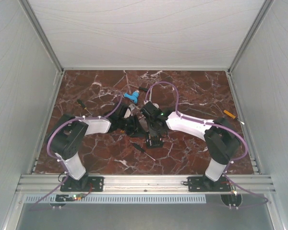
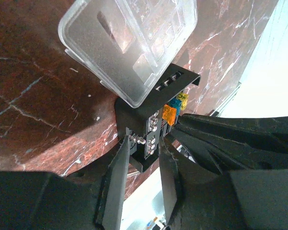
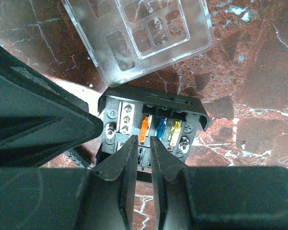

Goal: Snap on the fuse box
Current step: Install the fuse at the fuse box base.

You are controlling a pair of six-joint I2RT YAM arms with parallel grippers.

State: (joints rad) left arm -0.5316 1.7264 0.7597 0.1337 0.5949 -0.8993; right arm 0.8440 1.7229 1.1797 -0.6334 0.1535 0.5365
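Observation:
The black fuse box (image 3: 153, 117), with orange, blue and yellow fuses, rests on the marble; in the left wrist view (image 2: 156, 112) it is seen at a slant. My left gripper (image 2: 145, 143) is closing on its lower corner. My right gripper (image 3: 144, 141) lies over the box's face with its tips by the orange fuse, jaws a narrow gap apart and nothing seen between them. The clear square lid (image 3: 137, 36) lies just beyond the box and overlaps its top edge in the left wrist view (image 2: 129, 43). In the top view both grippers meet at the table's middle (image 1: 140, 125), with the box showing just in front.
A blue plastic piece (image 1: 131, 97) lies just behind the grippers. A black-handled screwdriver (image 1: 84, 106) lies at the left, another (image 1: 143, 149) in front of the grippers, and an orange-handled tool (image 1: 229, 114) at the right. Grey walls enclose the marble table (image 1: 192, 91).

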